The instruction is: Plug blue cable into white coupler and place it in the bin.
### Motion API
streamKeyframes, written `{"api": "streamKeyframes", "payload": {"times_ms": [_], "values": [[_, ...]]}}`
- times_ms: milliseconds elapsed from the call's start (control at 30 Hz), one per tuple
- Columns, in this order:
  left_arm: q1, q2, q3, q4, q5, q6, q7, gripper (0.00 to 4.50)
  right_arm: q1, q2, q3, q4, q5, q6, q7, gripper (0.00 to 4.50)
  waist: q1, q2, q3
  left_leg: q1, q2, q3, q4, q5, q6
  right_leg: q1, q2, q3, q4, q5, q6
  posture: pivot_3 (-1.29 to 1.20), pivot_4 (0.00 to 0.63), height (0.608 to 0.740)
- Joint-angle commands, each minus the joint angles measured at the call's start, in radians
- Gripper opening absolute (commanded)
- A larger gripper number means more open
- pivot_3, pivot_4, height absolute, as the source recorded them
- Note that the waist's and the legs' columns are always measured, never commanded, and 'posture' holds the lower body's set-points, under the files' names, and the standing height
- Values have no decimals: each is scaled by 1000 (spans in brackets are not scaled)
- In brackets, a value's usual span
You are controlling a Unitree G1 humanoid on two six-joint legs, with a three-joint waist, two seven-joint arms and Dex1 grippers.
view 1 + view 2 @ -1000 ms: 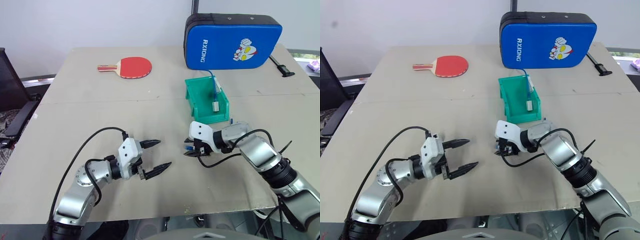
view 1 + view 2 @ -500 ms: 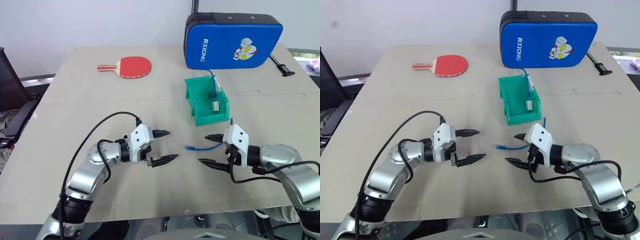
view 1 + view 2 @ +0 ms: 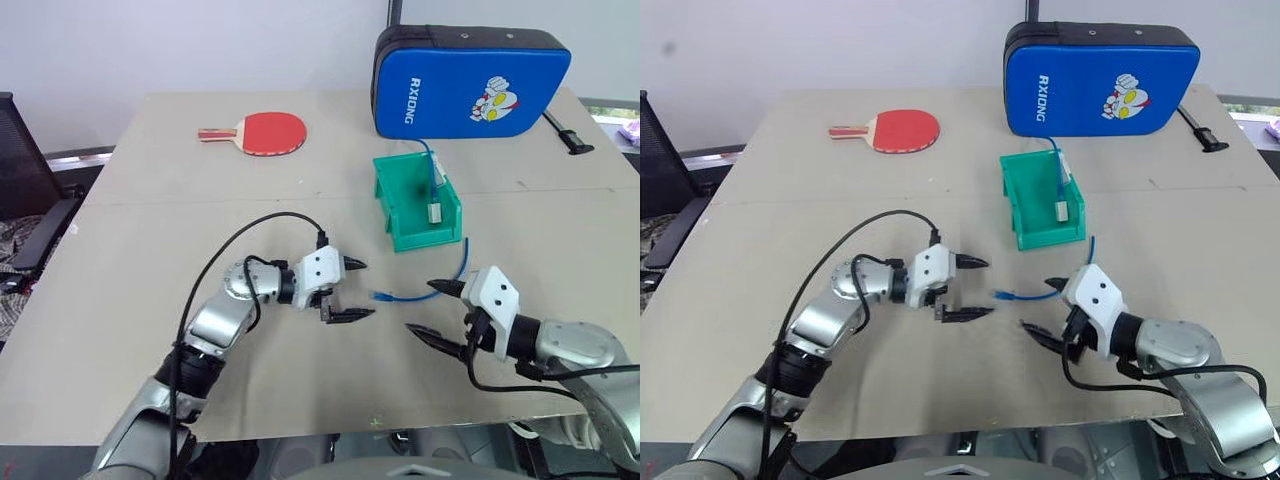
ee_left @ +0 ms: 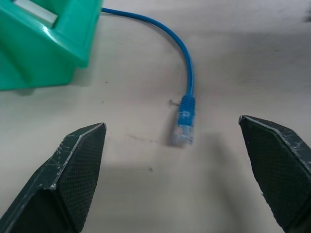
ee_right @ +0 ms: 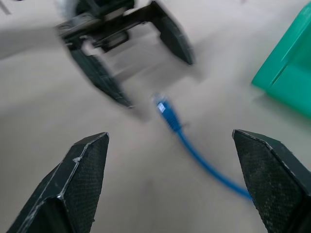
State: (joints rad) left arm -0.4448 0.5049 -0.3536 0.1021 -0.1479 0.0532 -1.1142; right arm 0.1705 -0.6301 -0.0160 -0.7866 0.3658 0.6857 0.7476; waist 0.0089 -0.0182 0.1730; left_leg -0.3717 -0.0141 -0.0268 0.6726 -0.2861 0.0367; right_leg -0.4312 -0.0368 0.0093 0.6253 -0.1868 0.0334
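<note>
Left gripper (image 3: 350, 290): has moved right toward the cable end since a second ago, fingers spread, holding nothing.
Blue cable (image 3: 425, 291): now lies loose on the table (image 3: 150, 230), its free plug between the two grippers, just beside the left one.
Right gripper (image 3: 434, 310): has let go and drawn back, fingers spread.
Bin (image 3: 400, 200): behind the cable, holding another cable with a white coupler (image 3: 435, 212).

Even, bright light fell on the bench (image 3: 150, 260); shadows were soft, and the right wrist view was motion-blurred.
</note>
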Motion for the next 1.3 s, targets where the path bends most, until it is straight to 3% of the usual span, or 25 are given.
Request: {"api": "streamKeyframes", "payload": {"times_ms": [33, 100, 167, 267, 367, 433, 533, 600, 633, 667, 767, 1133, 1233, 1267, 1300], "values": [[-44, -13, -23, 76, 29, -87, -54, 3257, 78, -14, -68, -43, 21, -76, 14, 4054, 2, -1, 0, 0, 0, 0, 0, 0, 0, 0, 0, 0, 0, 0, 0, 0, 150, 740], [-59, -13, -31, 111, 37, -120, -85, 2370, 119, -13, -81, -49, 22, -94, 7, 4054, -1, -1, 0, 0, 0, 1, 0, 0, 0, 0, 0, 1, 0, 0, 0, 0, 150, 740], [-68, -16, -31, 136, 42, -141, -104, 1112, 151, -11, -90, -55, 18, -111, -5, 4054, -2, -1, 0, 1, 1, 2, 0, 0, 0, 0, 1, 1, 1, -1, 2, 0, 150, 740], [-76, -18, -30, 151, 39, -152, -128, 88, 187, -1, -98, -61, 16, -126, -25, 4054, 2, -1, 0, 2, 2, 1, 1, 0, 0, 0, 2, 1, 1, -2, 4, 0, 150, 740], [-74, -26, -12, 133, 6, -136, -151, 88, 206, 23, -92, -65, 31, -117, -57, 4054, 2, -1, 0, 2, 2, 1, 2, 0, 0, 1, 2, 1, 2, -2, 4, 0, 150, 740], [-64, -35, 29, 53, -109, 9, -175, 88, 213, 70, -104, -77, 105, -61, -96, 4054, 2, -1, 0, 2, 2, 1, 2, 0, 0, 1, 2, 1, 2, -2, 4, 0, 150, 740], [-63, -27, 112, -101, -343, 340, -169, 88, 239, 166, -136, -93, 345, 43, -156, 4054, 2, -1, 0, 0, 3, 0, 3, 0, 0, 0, 2, 0, 2, -2, 3, 0, 150, 740], [-59, -19, 136, -153, -403, 438, -156, 88, 216, 224, -149, -75, 458, 75, -217, 4054, 0, -1, 0, -1, 3, -2, 4, 0, 0, 0, 1, 0, 2, -1, 2, 0, 150, 740], [-57, -19, 148, -172, -427, 478, -146, 0, 200, 243, -150, -66, 497, 83, -237, 3638, -1, 0, 0, 0, 4, -1, 4, 0, 0, 0, 1, 0, 2, -2, 3, 0, 150, 740], [-55, -21, 160, -191, -451, 516, -133, 0, 183, 260, -144, -62, 532, 87, -259, 3506, -3, 0, 0, 0, 4, -1, 4, 0, 0, 0, 1, 0, 2, -2, 3, 0, 150, 740], [-53, -26, 185, -229, -506, 598, -106, 0, 119, 311, -122, -63, 617, 93, -343, 2317, -6, 0, -1, 1, 3, 0, 4, 0, 0, 1, 2, 0, 2, -2, 4, 0, 150, 740], [-40, -22, 221, -314, -616, 749, -49, 0, -49, 363, -58, -17, 788, 78, -518, 2317, -17, 0, 0, 1, 3, -1, 4, 0, 0, 1, 2, 1, 2, -1, 1, 0, 150, 740], [-39, -31, 228, -326, -633, 761, -31, 0, -61, 352, -38, 2, 796, 76, -512, 1509, -19, 0, 0, 1, 3, 0, 4, 0, 0, 1, 2, 1, 2, -1, 1, 0, 150, 740], [-39, -33, 233, -330, -642, 768, -21, 0, -60, 345, -33, 5, 797, 76, -507, 849, -19, 0, 0, 1, 3, 0, 4, 0, 0, 1, 2, 2, 2, -1, 1, 0, 150, 740], [-38, -33, 236, -335, -646, 772, -16, 0, -56, 339, -31, 6, 798, 73, -502, 491, -19, 0, 0, 1, 3, 0, 4, 0, 0, 1, 2, 2, 2, -1, 1, 0, 150, 740]]}}
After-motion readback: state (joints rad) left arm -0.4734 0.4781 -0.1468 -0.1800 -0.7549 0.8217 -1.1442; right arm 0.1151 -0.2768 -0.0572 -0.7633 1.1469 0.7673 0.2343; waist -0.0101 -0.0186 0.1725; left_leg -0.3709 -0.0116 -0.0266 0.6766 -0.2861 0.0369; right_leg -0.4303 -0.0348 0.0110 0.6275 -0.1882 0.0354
